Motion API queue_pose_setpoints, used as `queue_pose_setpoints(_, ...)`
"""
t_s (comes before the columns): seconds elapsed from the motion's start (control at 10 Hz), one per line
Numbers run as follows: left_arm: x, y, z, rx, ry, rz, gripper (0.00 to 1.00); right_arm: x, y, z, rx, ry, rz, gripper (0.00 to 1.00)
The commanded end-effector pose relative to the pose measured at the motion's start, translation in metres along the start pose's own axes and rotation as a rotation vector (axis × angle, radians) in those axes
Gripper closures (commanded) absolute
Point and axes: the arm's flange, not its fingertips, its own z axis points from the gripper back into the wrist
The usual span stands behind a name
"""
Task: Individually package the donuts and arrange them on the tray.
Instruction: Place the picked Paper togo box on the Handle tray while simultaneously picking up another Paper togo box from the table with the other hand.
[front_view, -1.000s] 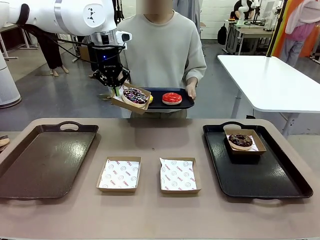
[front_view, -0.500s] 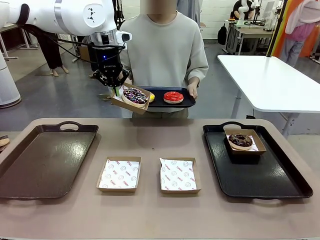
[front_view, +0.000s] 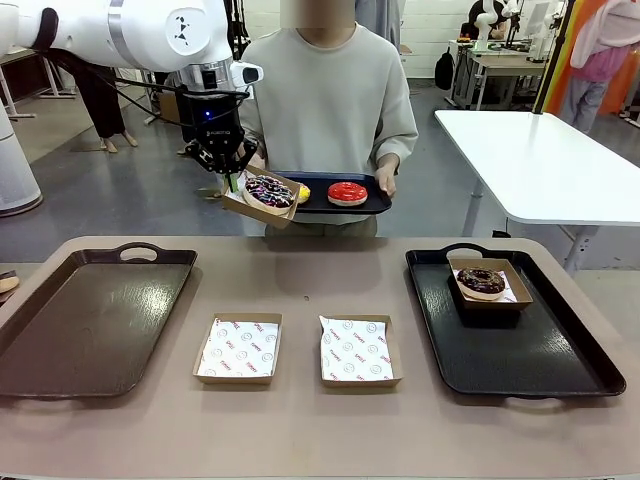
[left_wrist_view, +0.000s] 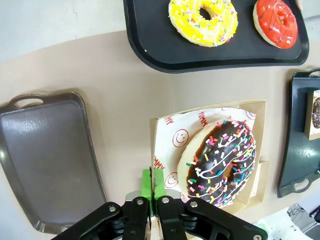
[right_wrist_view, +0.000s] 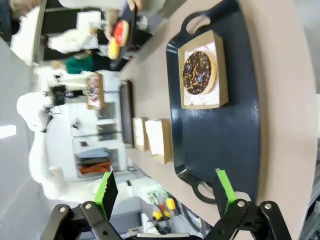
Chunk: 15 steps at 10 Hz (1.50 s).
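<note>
Person's tray (front_view: 318, 205) drifted a bit right, just behind the donut box (left_wrist_view: 170, 131) the left gripper (left_wrist_view: 152, 181) pinches by its edge. Right gripper (right_wrist_view: 166, 190) gapes wide beyond the bare end of the right tray (right_wrist_view: 220, 135).

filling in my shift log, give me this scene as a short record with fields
left gripper: shut on the edge of a brown paper box carrying the dark purple sprinkled donut, held in the air
right gripper: open, holding nothing
person's black tray: glossy red donut, yellow sprinkled donut
black table tray: one boxed chocolate-brown donut
empty paper-lined boxes: two, mid-table
</note>
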Motion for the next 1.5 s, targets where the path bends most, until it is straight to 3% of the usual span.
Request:
queue_pose_setpoints(0.0,-0.018,0.036,-0.006,-0.040,-0.010,-0.042,0.98,0.008,0.079,-0.050,-0.244,0.061,0.011,0.00)
queue_pose_setpoints(0.2,-0.042,0.071,-0.008,-0.030,-0.028,-0.053,0.98,0.026,0.149,-0.084,-0.405,0.058,0.027,0.00)
queue_pose_setpoints(0.4,-0.064,0.109,-0.011,-0.043,-0.019,-0.023,0.98,0.019,0.224,-0.136,-0.580,0.095,0.094,0.00)
queue_pose_setpoints(0.7,-0.098,0.154,-0.019,-0.058,-0.020,0.034,0.98,0.002,0.285,-0.230,-0.786,0.158,0.137,0.00)
queue_pose_setpoints(1.0,-0.117,0.195,-0.041,-0.080,-0.029,0.084,0.98,-0.029,0.285,-0.326,-0.968,0.234,0.151,0.00)
queue_pose_setpoints(1.4,-0.111,0.224,-0.076,-0.072,-0.020,0.058,0.98,-0.056,0.240,-0.399,-1.082,0.270,0.134,0.00)
